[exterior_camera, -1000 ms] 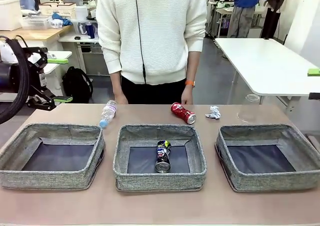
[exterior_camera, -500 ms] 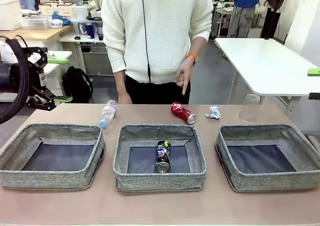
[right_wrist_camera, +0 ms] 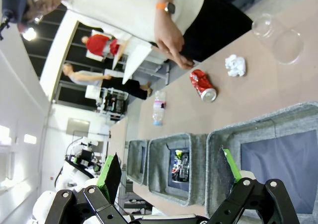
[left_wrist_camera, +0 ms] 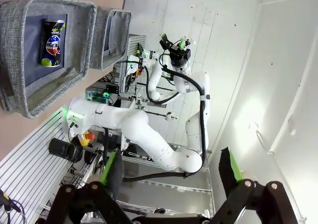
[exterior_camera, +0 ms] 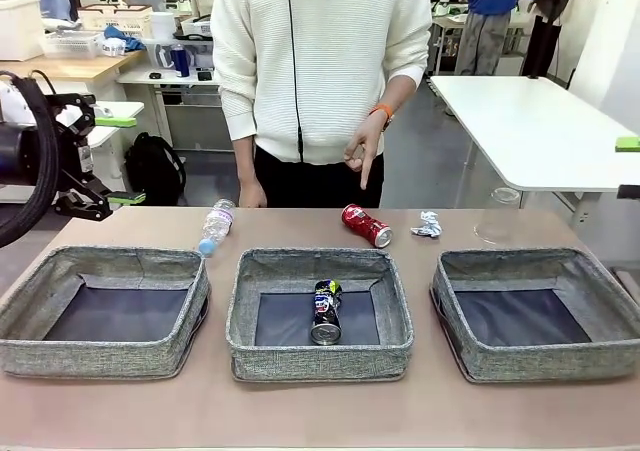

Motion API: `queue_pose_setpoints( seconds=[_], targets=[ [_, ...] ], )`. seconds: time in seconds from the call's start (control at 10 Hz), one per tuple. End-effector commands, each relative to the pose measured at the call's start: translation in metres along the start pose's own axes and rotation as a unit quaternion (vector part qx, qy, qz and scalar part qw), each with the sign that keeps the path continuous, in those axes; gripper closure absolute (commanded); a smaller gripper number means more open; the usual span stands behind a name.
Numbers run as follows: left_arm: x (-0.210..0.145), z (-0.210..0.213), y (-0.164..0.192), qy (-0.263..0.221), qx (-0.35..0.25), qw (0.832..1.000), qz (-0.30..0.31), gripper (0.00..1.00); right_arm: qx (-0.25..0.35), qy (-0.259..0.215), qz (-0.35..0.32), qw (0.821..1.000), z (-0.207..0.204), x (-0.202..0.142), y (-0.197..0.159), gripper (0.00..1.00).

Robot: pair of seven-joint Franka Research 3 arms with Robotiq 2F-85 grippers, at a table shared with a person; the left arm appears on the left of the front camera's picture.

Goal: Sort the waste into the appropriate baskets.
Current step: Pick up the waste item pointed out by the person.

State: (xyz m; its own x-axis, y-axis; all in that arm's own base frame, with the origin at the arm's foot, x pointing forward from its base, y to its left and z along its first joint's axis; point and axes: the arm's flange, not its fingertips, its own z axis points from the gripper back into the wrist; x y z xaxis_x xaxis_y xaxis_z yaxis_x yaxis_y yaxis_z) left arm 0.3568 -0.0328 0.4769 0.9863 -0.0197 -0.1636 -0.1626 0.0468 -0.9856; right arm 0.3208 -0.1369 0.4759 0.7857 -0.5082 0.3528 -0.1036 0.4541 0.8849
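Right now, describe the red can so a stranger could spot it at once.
Find the middle basket of the three grey ones and look just past its far rim. The red can lies on its side on the table below the person's pointing hand. It's the only red thing: the wad beside it is white, the other can dark and inside the basket.
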Motion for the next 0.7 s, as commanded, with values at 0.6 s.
queue_pose_setpoints(
  seconds=[0.6],
  targets=[
    [-0.001, -0.002, -0.002, 0.0, -0.01, 1.0, 0.001, 0.0, -0.375, 0.14, 0.477, 0.783, -0.297, -0.002, 0.077, 0.0]
  ],
)
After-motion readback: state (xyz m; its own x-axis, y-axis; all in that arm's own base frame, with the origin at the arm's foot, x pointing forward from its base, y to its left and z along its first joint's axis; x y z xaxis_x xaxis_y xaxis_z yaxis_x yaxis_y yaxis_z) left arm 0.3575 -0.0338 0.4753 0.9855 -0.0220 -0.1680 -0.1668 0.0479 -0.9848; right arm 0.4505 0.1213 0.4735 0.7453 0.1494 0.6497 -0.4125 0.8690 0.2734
